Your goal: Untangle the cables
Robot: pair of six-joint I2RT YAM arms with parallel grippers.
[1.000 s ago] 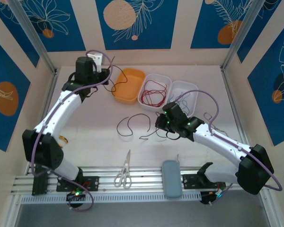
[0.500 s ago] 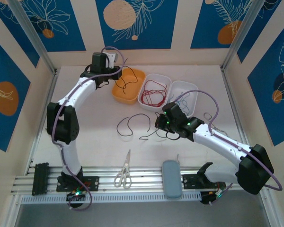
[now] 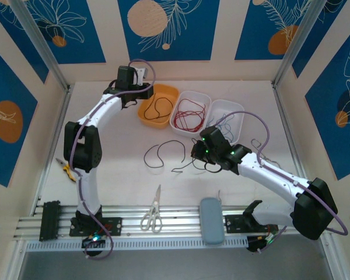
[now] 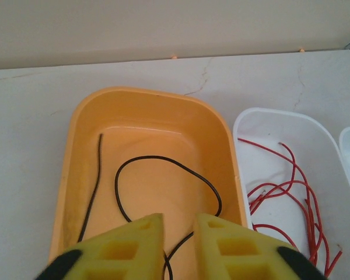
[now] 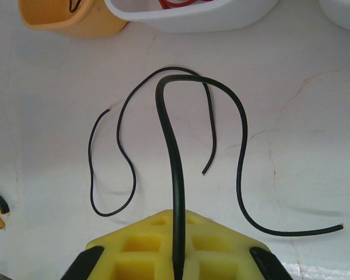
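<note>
My left gripper [image 3: 142, 93] hovers over the orange tub [image 3: 165, 88] at the back, open, its yellow fingers [image 4: 134, 239] a little apart. A black cable [image 4: 163, 160] lies looped on the floor of that tub [image 4: 70, 146] and runs under the gap, touching neither finger. Red cables [image 3: 189, 114] fill the white tub [image 3: 190, 93] beside it. My right gripper [image 3: 194, 153] is held well above mid table, shut on a thick black cable [image 5: 169, 134] that arches forward and back down to the table. A thinner black cable [image 5: 125, 146] curls loose on the table [image 3: 157, 153].
A second white tub [image 3: 228, 106] stands right of the red one, partly behind my right arm. Scissors [image 3: 153, 213] and a grey case [image 3: 212, 228] lie on the front rail. Yellow-handled pliers [image 3: 65, 169] rest at the left edge.
My left arm swung right from the back left corner to over the orange tub and its jaws parted, leaving the black cable lying in the tub. The right arm stayed put.
</note>
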